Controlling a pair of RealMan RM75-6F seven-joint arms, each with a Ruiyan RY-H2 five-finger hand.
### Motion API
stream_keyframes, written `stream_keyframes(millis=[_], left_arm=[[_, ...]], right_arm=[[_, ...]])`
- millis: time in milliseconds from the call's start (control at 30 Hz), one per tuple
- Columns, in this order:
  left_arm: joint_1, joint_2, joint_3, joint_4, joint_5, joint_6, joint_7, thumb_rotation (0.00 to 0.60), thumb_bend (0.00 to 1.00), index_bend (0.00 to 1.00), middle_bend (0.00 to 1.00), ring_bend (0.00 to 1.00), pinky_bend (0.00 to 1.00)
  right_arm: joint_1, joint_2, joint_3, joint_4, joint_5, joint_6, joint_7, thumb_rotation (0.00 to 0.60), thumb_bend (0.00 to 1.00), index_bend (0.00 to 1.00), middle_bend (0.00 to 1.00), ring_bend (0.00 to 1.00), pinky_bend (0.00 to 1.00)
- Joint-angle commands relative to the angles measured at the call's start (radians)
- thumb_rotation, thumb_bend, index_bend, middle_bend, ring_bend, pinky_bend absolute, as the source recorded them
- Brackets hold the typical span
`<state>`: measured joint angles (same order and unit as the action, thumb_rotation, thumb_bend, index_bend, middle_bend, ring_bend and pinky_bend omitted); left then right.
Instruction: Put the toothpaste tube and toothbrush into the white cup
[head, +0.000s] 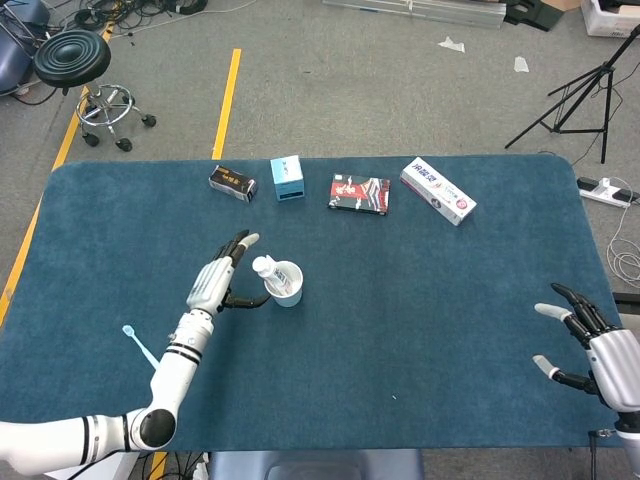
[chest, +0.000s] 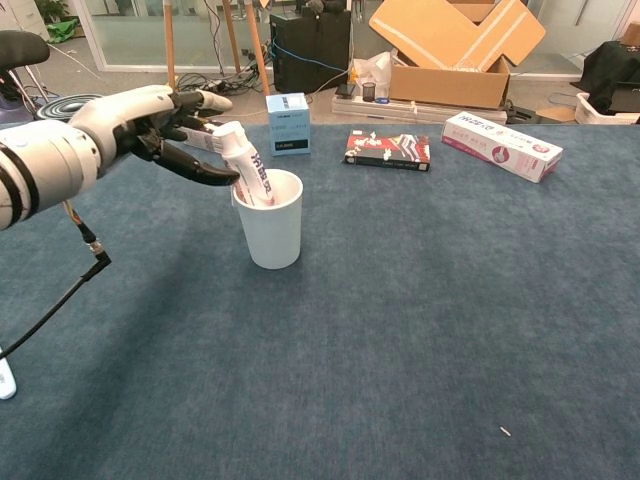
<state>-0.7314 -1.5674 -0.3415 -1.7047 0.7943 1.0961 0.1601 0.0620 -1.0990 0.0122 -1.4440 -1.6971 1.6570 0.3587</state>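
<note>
Toothpaste tube (chest: 248, 170): stood cap-up in the white cup (chest: 268, 222), leaned on the rim nearest the left hand.
Left hand (chest: 160, 125): held beside the tube with fingers spread; contact appears to be released, though the angle leaves it unclear.
Toothbrush (head: 141, 346): left flat near the table's (head: 420, 330) left edge, well apart from the cup, not yet collected.
Right hand (head: 590, 345): kept at the far right edge, fingers apart, nothing held.

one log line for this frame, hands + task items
left hand: open, beside toothpaste tube | tube: standing in white cup | toothbrush: on table, outside cup | right hand: open, idle
</note>
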Motion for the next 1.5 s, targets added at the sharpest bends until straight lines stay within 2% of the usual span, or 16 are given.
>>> stream_keyframes(millis=[33, 333, 633, 900, 1300, 1500], left_arm=[[0.023, 0.045, 0.013, -0.053, 0.019, 0.025, 0.019, 0.6, 0.13, 0.02, 0.01, 0.0, 0.0], [0.143, 0.275, 0.098, -0.243, 0.131, 0.11, 0.056, 0.6, 0.08, 0.01, 0.01, 0.0, 0.0], [0.224, 0.432, 0.202, -0.27, 0.262, 0.117, 0.079, 0.6, 0.0, 0.01, 0.01, 0.0, 0.0], [0.261, 0.46, 0.294, -0.178, 0.423, 0.101, 0.096, 0.6, 0.0, 0.0, 0.0, 0.0, 0.0], [0.289, 0.397, 0.347, -0.006, 0.477, 0.089, 0.172, 0.6, 0.0, 0.0, 0.0, 0.0, 0.0], [0.299, 0.397, 0.389, 0.072, 0.581, 0.088, 0.158, 0.6, 0.0, 0.0, 0.0, 0.0, 0.0]], right_arm=[[0.001, 0.0, 0.0, -0.001, 0.0, -0.002, -0.002, 0.6, 0.12, 0.3, 0.14, 0.16, 0.51], [0.005, -0.002, -0.002, -0.001, 0.01, -0.019, -0.007, 0.6, 0.12, 0.3, 0.14, 0.16, 0.51], [-0.023, -0.009, 0.002, 0.004, 0.036, 0.01, -0.004, 0.6, 0.12, 0.3, 0.14, 0.16, 0.51], [-0.026, -0.011, 0.007, 0.007, 0.048, 0.003, -0.003, 0.6, 0.12, 0.3, 0.14, 0.16, 0.51], [-0.024, -0.01, 0.01, 0.008, 0.049, -0.006, -0.002, 0.6, 0.12, 0.3, 0.14, 0.16, 0.5], [-0.023, -0.01, 0.01, 0.006, 0.049, -0.01, -0.006, 0.6, 0.12, 0.3, 0.14, 0.16, 0.5]])
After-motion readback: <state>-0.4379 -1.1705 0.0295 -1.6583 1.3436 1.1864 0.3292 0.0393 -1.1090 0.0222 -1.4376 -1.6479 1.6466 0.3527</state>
